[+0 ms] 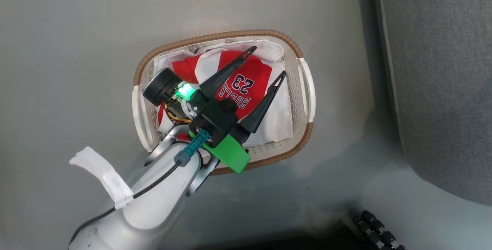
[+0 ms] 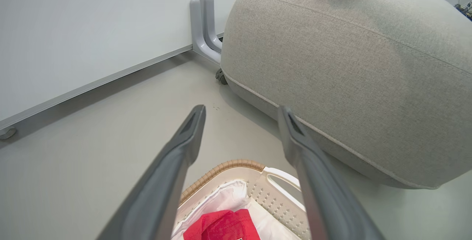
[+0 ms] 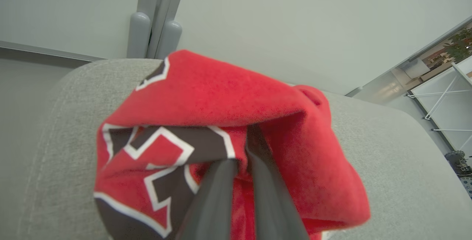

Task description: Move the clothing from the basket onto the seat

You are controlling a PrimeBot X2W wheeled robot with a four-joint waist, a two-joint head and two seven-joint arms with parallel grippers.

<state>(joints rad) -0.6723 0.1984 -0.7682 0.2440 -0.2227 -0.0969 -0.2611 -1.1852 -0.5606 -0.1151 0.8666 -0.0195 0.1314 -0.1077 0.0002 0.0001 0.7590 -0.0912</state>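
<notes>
Closest to lens: right gripper (image 3: 239,151), fingers pinched shut on lettered garment (image 3: 221,96), bundled on top of seat (image 3: 387,159) near its rounded edge. Not yet let go, so first half judged nearly done.

Over at basket (image 1: 215,37): left gripper (image 1: 268,61) poised above, fingers spread wide, holding nothing. Beneath them, Bulls jersey (image 1: 250,77), crumpled on liner (image 1: 273,52), inside the rim, untouched.

Left to do, by this reckoning: release on seat, then grasp, lift and carry jersey across.

Room for moving: basket on bare floor (image 1: 77,50), seat flank near the handle end, strip of floor between. Calls for a lift clear of the woven rim, then up over seat's bulging side and stitched seam. Plenty of bare cushion beside lettered garment for a second drop. Stand leg (image 2: 202,18) close behind seat's far corner, well apart from the likely path. Possible snag: liner coming up with jersey.
</notes>
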